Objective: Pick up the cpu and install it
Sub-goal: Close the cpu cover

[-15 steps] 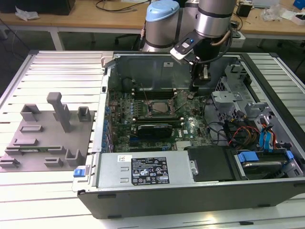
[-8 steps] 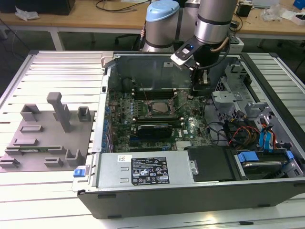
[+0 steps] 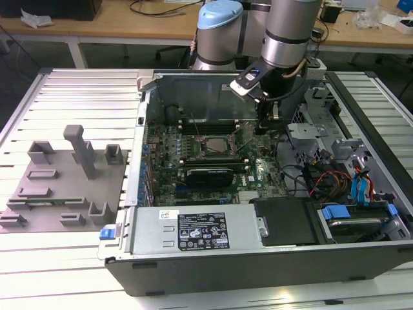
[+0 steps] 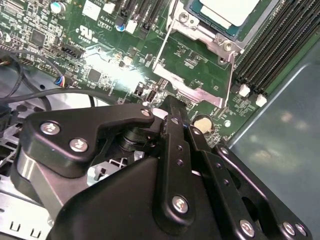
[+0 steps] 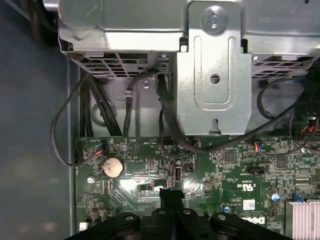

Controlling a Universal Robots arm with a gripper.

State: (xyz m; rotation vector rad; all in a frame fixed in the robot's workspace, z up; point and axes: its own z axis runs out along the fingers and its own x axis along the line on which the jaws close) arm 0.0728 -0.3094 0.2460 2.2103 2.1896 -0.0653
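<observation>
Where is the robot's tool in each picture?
Exterior view: the tool hangs inside the open computer case, to the exterior view's right of the cpu.
Second wrist view: the tool is the big black shape nearest the camera, pointing at the board.
First wrist view: the tool pokes in over the board, near the round battery.
Shared landmark: the green board.

Bright, even room light, with glare patches (white) on the motherboard (image 4: 107,65).

A lab: robot arm (image 3: 284,39); opened computer case (image 3: 258,265); wooden benches (image 3: 116,26)
</observation>
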